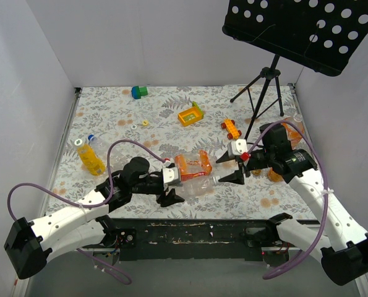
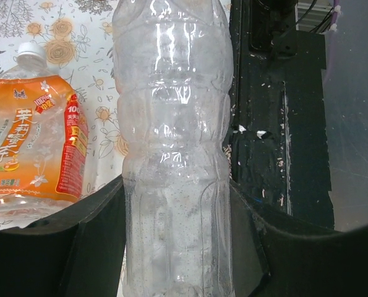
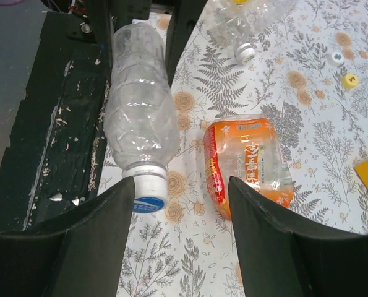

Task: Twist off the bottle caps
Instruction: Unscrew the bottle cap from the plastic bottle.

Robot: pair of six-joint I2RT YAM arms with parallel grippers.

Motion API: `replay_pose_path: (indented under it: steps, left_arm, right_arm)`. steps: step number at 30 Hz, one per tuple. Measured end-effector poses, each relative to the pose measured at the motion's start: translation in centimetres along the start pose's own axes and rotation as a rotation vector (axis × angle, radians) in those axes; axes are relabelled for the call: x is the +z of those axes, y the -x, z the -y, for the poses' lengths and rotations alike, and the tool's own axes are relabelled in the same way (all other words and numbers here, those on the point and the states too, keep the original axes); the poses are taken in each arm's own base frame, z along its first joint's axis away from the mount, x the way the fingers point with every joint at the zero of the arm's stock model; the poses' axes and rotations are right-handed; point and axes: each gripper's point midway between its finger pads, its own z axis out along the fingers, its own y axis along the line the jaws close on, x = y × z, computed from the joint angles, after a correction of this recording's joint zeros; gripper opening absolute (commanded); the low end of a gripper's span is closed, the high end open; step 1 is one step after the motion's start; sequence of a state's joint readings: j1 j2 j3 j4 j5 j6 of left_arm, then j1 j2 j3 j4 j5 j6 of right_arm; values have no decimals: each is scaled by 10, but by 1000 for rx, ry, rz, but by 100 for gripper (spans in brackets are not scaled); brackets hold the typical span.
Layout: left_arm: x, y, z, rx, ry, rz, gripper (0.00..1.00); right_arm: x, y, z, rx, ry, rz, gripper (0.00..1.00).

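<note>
A colourless bottle (image 1: 199, 184) is held on its side in the air near the table's front edge, and my left gripper (image 1: 171, 181) is shut on its body (image 2: 174, 124). Its white cap with a blue top (image 3: 148, 190) is still on the neck and sits against the left finger of my right gripper (image 3: 182, 185), which is open around it. In the top view the right gripper (image 1: 228, 168) is at the bottle's cap end. An orange-labelled bottle (image 3: 248, 164) lies just beyond, with its white cap (image 2: 30, 52) on. Another capped clear bottle (image 3: 245, 18) lies farther off.
A bottle of yellow liquid (image 1: 91, 158) stands at the left. Two loose caps (image 1: 140, 123) lie mid-table. A yellow toy tray (image 1: 190, 116), an orange toy car (image 1: 231, 129) and a green-and-blue block (image 1: 139, 92) sit towards the back. A black tripod (image 1: 264, 83) stands back right.
</note>
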State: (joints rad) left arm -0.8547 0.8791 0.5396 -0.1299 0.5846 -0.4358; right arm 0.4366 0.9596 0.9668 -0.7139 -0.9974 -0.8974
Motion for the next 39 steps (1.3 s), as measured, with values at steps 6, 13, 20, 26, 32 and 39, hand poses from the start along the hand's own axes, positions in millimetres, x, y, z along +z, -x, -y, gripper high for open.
replay_pose_path:
  steps: [6,13,20,26,32,39]
  left_arm:
    - [-2,-4,5,-5,-11,-12,0]
    - [-6,2,5,10,-1,9,0]
    - [-6,1,3,3,15,6,0]
    - [-7,4,2,6,25,18,0]
    - [-8,4,0,0,36,16,0]
    - [-7,-3,0,-8,40,4,0]
  right_arm:
    - [-6,8,10,191,-62,37,69]
    - [-5,15,6,571,-103,101,71]
    - [5,-4,-4,810,-68,89,67]
    - [8,-10,-5,874,-59,76,59]
    - [10,-12,-8,901,-36,74,40]
    - [14,-17,-15,937,37,51,8]
